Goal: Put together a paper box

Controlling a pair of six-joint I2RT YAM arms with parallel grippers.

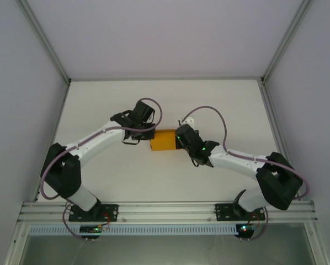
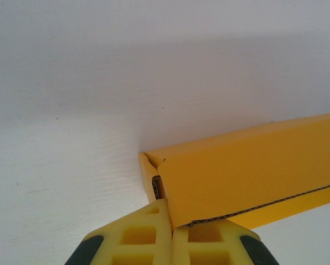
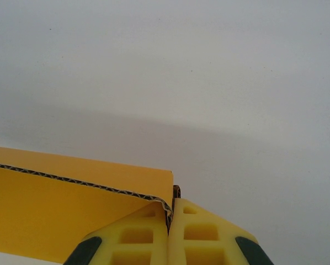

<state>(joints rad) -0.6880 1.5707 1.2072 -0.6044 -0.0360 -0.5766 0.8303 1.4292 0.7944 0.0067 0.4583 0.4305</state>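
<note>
Top external view: the paper box [image 1: 164, 141] is held above the white table [image 1: 231, 110] just left of the frame's middle, a short orange-yellow block between the two wrists. Both of its ends are partly covered by the grippers, but its lower left corner shows.

The left gripper [image 1: 147, 135] sits at the box's left end. In the left wrist view its yellow fingers [image 2: 137, 237] are pressed together at the bottom of the frame, pinching a card edge of the box [image 2: 248, 176], which runs off to the right.

The right gripper [image 1: 180, 141] sits at the opposite end. In the right wrist view its fingers [image 3: 203, 232] are clamped on the corrugated edge of the box [image 3: 60, 215], which fills the lower left.

Purple cables [image 1: 223, 124] loop over both arms.
</note>
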